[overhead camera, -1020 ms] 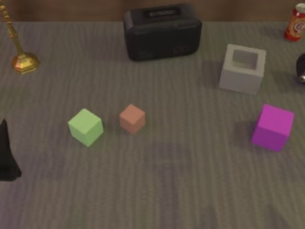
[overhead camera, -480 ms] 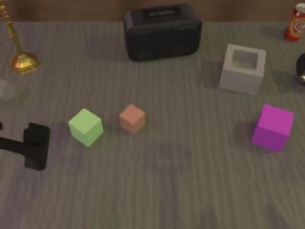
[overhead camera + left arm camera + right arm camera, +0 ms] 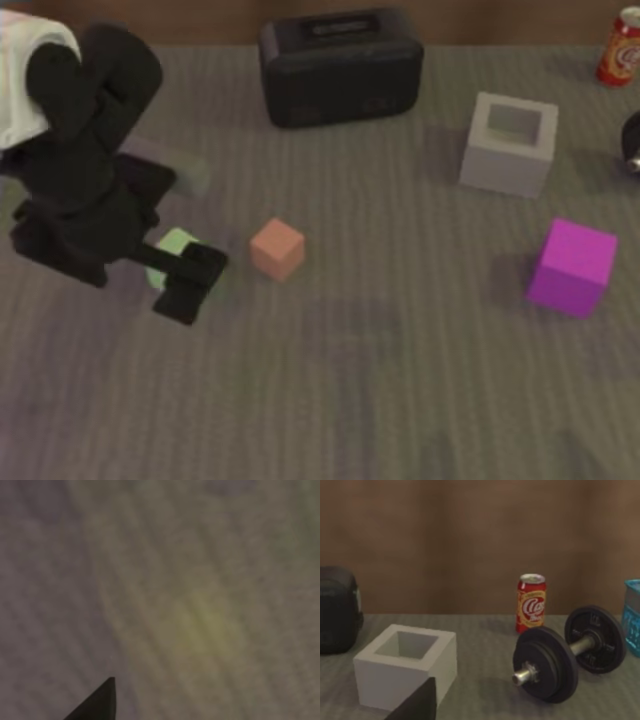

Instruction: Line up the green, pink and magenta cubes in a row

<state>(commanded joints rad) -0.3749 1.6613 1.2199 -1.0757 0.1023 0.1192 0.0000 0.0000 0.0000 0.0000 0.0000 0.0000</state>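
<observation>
Since half a second ago the left arm has swung in from the table's left edge, and the left gripper (image 3: pixel 178 272) now sits over the green cube (image 3: pixel 172 246), mostly hiding it; whether its fingers are wide or narrow cannot be told. The pink cube (image 3: pixel 277 249) just right and the magenta cube (image 3: pixel 572 267) far right have not moved.

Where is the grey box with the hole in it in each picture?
Top view: the hollow grey block sits at the upper right, above the magenta cube.
Left wrist view: not in it; only tablecloth and a dark fingertip show.
Right wrist view: the hollow grey block is at the lower left.
Shared landmark: the red soda can, seen in the top and right wrist views.
</observation>
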